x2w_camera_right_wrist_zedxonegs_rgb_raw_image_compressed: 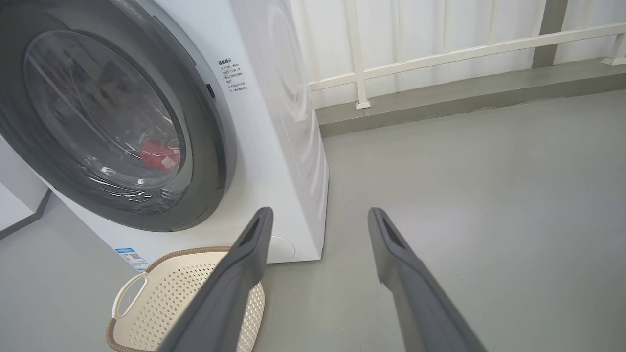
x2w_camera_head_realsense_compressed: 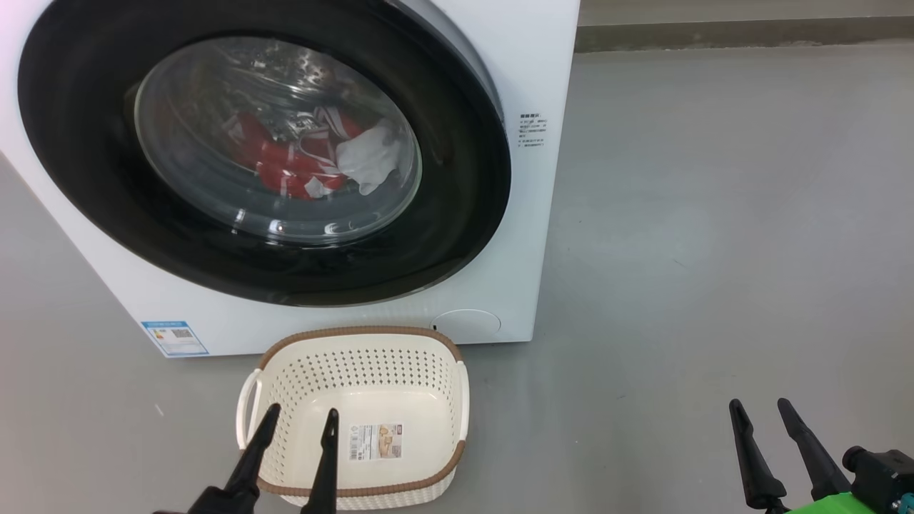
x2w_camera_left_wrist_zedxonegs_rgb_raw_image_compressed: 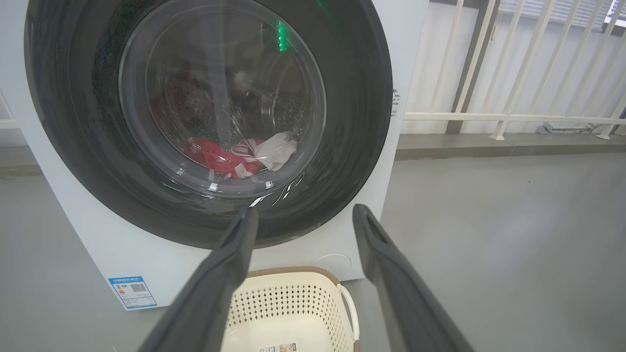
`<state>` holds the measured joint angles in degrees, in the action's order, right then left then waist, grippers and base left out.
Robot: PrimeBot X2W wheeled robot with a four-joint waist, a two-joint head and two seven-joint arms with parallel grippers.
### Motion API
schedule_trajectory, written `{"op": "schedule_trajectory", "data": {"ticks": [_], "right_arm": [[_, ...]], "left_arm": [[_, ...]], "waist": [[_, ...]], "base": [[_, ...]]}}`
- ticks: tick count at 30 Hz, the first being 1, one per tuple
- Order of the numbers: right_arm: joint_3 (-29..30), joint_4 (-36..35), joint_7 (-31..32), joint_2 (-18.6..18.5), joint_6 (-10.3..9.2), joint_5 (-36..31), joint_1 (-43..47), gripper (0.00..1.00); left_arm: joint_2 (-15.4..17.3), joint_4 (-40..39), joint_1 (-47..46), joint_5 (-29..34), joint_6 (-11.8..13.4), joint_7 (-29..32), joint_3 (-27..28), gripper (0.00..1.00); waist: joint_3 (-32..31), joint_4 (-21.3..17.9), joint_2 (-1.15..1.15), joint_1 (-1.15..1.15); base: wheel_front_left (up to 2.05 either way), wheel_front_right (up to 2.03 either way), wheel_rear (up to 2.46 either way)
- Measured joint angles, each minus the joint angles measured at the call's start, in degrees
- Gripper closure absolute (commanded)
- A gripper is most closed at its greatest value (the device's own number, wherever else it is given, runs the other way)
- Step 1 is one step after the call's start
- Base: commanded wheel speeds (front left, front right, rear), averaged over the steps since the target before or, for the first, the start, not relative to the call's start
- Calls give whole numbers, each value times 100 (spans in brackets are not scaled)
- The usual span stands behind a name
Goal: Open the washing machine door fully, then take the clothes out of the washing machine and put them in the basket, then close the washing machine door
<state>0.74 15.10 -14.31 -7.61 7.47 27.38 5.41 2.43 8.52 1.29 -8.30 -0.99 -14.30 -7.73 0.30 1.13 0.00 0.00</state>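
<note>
The white washing machine (x2w_camera_head_realsense_compressed: 514, 64) fills the upper left of the head view, its black-ringed washing machine door (x2w_camera_head_realsense_compressed: 443, 235) shut against the front. Through the glass I see the red and white clothes (x2w_camera_head_realsense_compressed: 314, 157) lying in the drum. The cream basket (x2w_camera_head_realsense_compressed: 360, 343) stands empty on the floor just before the machine. My left gripper (x2w_camera_head_realsense_compressed: 301, 415) hangs open over the basket's near left part. My right gripper (x2w_camera_head_realsense_compressed: 761, 405) is open above bare floor, well to the right of the machine. In the wrist views, the left gripper (x2w_camera_left_wrist_zedxonegs_rgb_raw_image_compressed: 303, 215) and right gripper (x2w_camera_right_wrist_zedxonegs_rgb_raw_image_compressed: 319, 215) hold nothing.
Grey floor (x2w_camera_head_realsense_compressed: 714, 235) spreads to the right of the machine. A low kerb (x2w_camera_right_wrist_zedxonegs_rgb_raw_image_compressed: 464, 98) and a pale railing (x2w_camera_left_wrist_zedxonegs_rgb_raw_image_compressed: 513, 117) run along the back. A blue label (x2w_camera_head_realsense_compressed: 175, 338) marks the machine's lower left corner.
</note>
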Motion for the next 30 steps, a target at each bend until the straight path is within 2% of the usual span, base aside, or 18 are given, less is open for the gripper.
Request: {"op": "schedule_trajectory", "data": {"ticks": [24,25,26,27,30], "right_arm": [[110,-5,0,69,0,-73,43,0],[113,-12,0,77,0,-62,43,55],[119,-31,0,90,0,-40,42,80],[120,-57,0,102,0,-5,32,100],[98,-122,0,145,0,208,-40,100]], "left_arm": [[1,344,-1,-186,55,0,49,0],[1,344,-2,-186,55,0,45,0],[1,343,-2,-186,55,0,42,0],[1,341,-5,-186,55,0,38,0],[1,333,-18,-186,54,0,29,0]], "waist": [[63,65,0,0],[75,74,0,0],[91,83,0,0],[113,91,0,0],[194,117,0,0]], "base": [[0,0,0],[0,0,0],[0,0,0],[0,0,0],[0,0,0]]}}
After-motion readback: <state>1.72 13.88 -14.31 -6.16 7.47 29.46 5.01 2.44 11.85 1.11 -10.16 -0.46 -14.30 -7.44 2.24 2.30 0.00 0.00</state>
